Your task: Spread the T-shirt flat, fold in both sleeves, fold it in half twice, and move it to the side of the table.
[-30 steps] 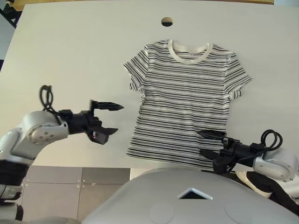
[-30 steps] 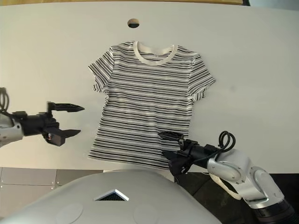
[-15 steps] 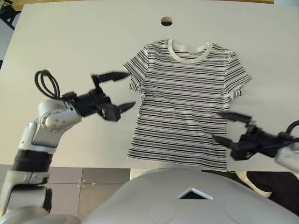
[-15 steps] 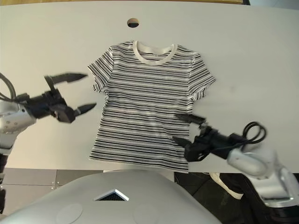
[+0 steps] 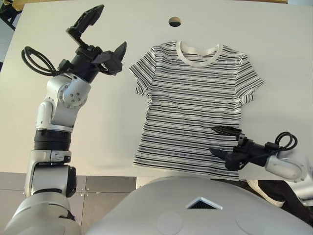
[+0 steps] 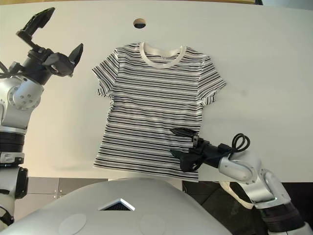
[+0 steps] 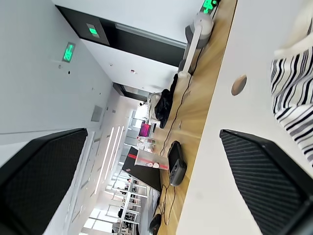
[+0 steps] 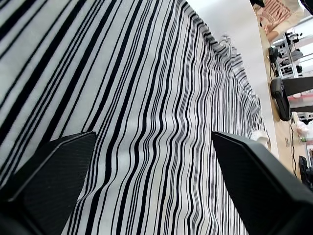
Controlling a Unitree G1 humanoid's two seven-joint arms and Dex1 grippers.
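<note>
While the T-shirt (image 5: pixel 193 107) lies flat on the bench (image 5: pixel 274 58), we have both tools wide: left tool (image 5: pixel 112 25) raised near its sleeve (image 5: pixel 139 73), right tool (image 5: pixel 212 139) low over the hem (image 5: pixel 186 164) (snagging it would bunch fabric).

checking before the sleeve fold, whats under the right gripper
The open right gripper is over the lower hem corner of the striped T-shirt, spread on the white table. The tabletop beneath that fabric is covered.
</note>
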